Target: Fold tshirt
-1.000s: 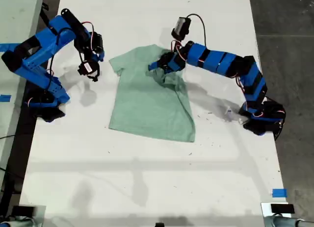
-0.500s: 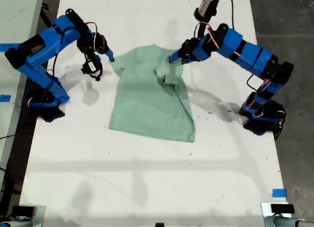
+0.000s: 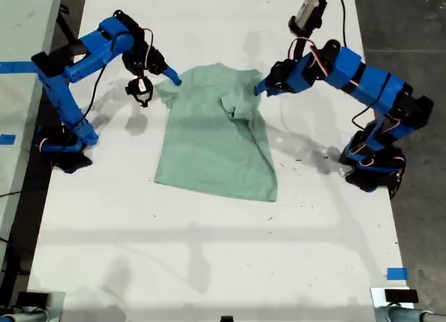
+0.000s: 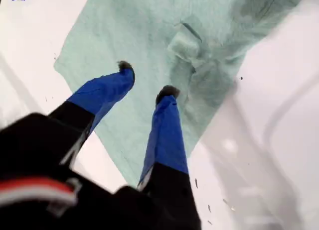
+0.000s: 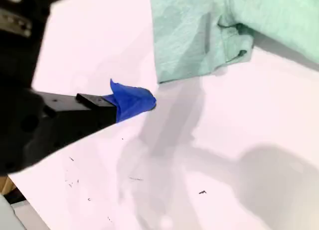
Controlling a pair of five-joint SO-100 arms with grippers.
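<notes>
While the plain pale mint-green cloth tshirt (image 3: 212, 144) lies spread on the white table (image 3: 209, 252), our first gripper (image 4: 146, 78) hovers over it, fingers apart, empty; our second gripper (image 3: 173, 77): finger state we cannot tell; risk: a shallow pinch slips, dragging cloth askew.

The exterior view looks almost straight down from high above, taking in my whole table (image 3: 209, 266) and both arms. The first wrist view looks along my first gripper (image 4: 145, 79), close above the tshirt (image 4: 164, 36). The second wrist view looks past my second gripper (image 5: 132, 98) at the table beside a tshirt edge. All three views share the tshirt.
</notes>
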